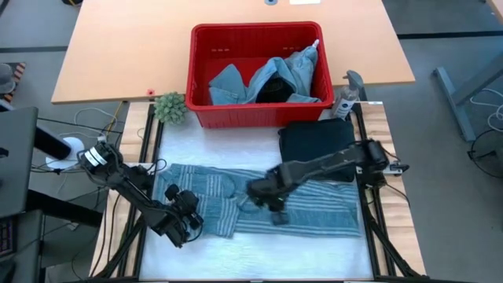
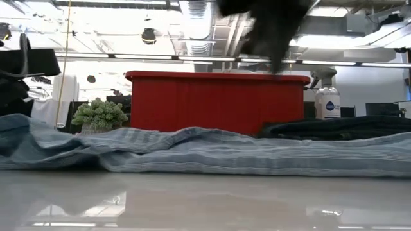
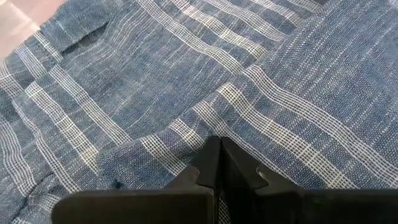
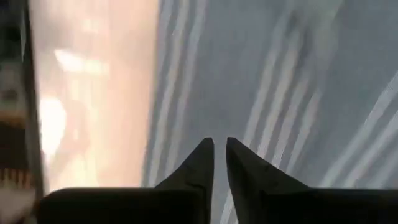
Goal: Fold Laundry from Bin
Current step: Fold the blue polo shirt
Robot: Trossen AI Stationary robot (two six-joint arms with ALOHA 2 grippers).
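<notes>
Nearby, plant [image 1: 170, 108] and spray bottle [image 1: 346, 96] flank the red bin [image 1: 206, 47]

A blue-grey striped cloth [image 1: 267, 206] lies spread flat across the white table, long from side to side, with soft wrinkles. One end is folded over on itself. Just behind it, on the right, a black garment [image 1: 314, 141] sits folded in a neat pile. The red bin [image 1: 206, 47] stands behind both, at the back of the white table. Inside it lie crumpled light blue denim pieces [image 1: 236, 82] and a dark garment [image 1: 273, 88], all bunched together.
</notes>
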